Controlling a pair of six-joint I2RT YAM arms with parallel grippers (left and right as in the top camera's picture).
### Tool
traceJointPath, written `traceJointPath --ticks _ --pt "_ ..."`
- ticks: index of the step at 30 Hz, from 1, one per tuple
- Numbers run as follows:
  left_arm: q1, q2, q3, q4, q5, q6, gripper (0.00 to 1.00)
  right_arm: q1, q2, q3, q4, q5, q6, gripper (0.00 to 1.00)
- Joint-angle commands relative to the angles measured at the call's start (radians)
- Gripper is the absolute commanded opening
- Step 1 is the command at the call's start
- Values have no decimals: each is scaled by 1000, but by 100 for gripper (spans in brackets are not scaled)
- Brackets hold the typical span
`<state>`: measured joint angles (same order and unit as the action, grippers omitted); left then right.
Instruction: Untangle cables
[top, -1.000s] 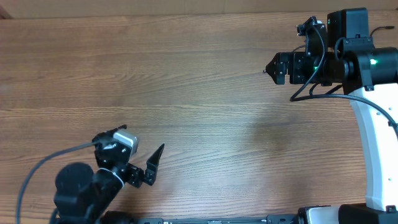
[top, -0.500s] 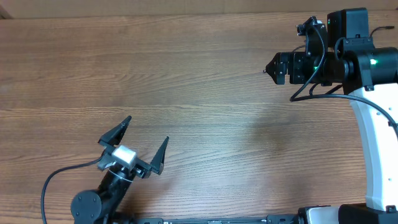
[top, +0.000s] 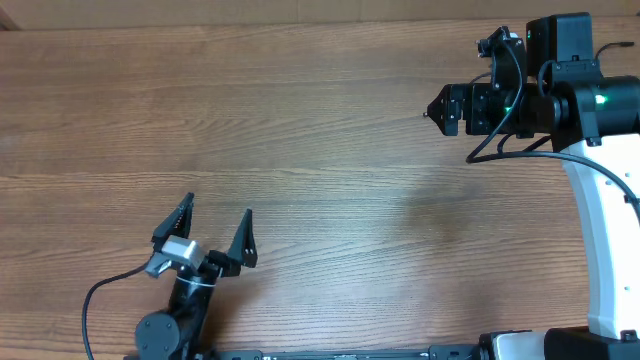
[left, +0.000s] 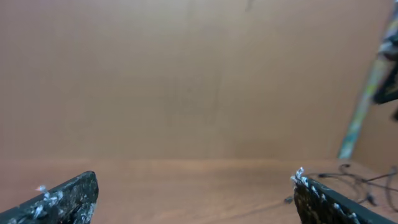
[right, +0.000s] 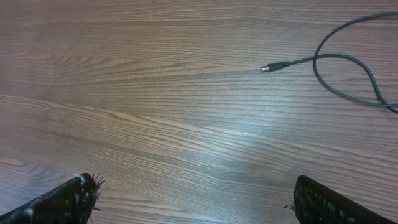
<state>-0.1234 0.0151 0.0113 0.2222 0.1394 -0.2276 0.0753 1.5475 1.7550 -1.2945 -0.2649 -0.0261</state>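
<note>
Left gripper (top: 217, 205) farther left than before, fingers (top: 244, 240) wide apart.

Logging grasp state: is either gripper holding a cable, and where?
Nothing is held. Left gripper and right gripper both stand open and empty; one cable lies free on the table.

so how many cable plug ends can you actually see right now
1 clearly: a plug end in the right wrist view, upper right, its cable looping off the edge. The left wrist view shows a blurred tangle; more may hide there.
</note>
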Motion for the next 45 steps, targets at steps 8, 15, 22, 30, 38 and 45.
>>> traceJointPath --ticks 8,15,22,30,38,45 --pt "7 -12 -6 -278 -251 19 100 3 -7 11 3 -6 0 100" --pt "30 -12 -6 -293 -252 79 100 3 -7 11 3 -6 0 100" --pt "44 -12 -6 -296 -236 156 100 3 -7 11 3 -6 0 100" --pt "46 -12 -6 -298 -216 200 100 3 -7 11 3 -6 0 100" --pt "45 -12 -6 -297 -214 206 99 3 -7 11 3 -6 0 100" --pt "45 -12 -6 -294 -217 206 100 3 -7 11 3 -6 0 100"
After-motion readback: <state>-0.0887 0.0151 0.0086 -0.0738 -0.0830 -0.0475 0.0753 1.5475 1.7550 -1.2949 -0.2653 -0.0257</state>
